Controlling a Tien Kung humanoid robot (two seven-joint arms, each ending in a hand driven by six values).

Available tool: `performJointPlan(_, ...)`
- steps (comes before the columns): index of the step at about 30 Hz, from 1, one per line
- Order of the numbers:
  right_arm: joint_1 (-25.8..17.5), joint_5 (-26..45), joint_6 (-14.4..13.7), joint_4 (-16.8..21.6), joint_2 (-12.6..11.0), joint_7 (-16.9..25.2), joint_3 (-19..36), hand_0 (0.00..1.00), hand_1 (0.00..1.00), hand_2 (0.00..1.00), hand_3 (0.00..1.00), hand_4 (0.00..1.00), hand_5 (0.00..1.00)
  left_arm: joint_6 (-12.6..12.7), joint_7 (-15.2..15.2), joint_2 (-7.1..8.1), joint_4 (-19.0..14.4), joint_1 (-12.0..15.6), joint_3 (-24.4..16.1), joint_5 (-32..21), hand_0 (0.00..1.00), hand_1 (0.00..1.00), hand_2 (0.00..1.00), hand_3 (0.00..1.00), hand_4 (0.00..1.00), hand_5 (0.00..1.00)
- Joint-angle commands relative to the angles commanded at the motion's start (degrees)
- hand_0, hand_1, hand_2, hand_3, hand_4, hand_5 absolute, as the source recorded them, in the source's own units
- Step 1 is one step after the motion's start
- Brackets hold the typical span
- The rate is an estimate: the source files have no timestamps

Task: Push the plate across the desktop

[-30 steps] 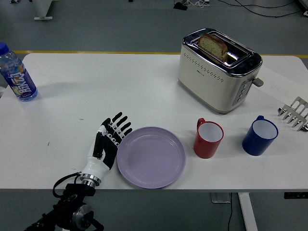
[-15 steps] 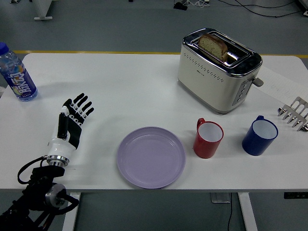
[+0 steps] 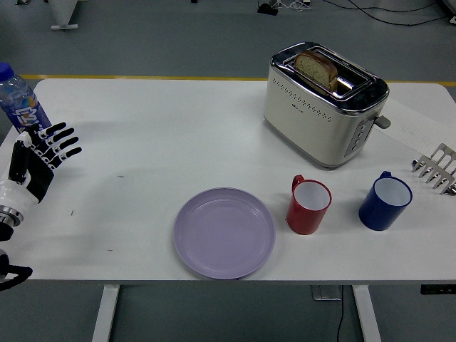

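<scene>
Plate (image 3: 224,232) sits w/ red mug (image 3: 308,206) just right; left hand (image 3: 35,162) empty, fingers spread.

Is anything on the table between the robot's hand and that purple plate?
Nothing visible. The left hand is at the table's left edge, fingers spread, and only bare white table lies between it and the purple plate.

A water bottle (image 3: 20,103) is seen just behind the hand, while a toaster (image 3: 324,102) holding bread (image 3: 315,68), a red mug (image 3: 308,205), a blue mug (image 3: 385,200) and a metal rack (image 3: 436,168) are set well to its right.
</scene>
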Motion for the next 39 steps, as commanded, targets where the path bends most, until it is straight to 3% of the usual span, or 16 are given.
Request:
performJointPlan(5,0.1,0.0,-0.1,0.0,0.1,-0.1,0.2,0.564,0.554,0.668,0.596,0.324,0.438,-1.4,1.1,1.58,1.3,0.4,-5.0,1.2,0.66,0.724,0.709,0.679,0.53,0.998)
performJointPlan(14,0.2,-0.3,-0.2,-0.1,0.2,-0.3,0.5,0.564,0.554,0.667,0.595,0.323,0.438,-3.2,2.1,1.85,1.8,1.1,-10.6,1.9,0.662,0.726,0.71,0.679,0.534,0.998)
performJointPlan(39,-0.3,0.0,-0.3,-0.1,0.2,-0.5,0.6,0.563,0.554,0.667,0.596,0.323,0.439,-3.8,2.7,2.1,2.2,2.4,-11.2,1.2,0.662,0.728,0.709,0.677,0.574,0.998)
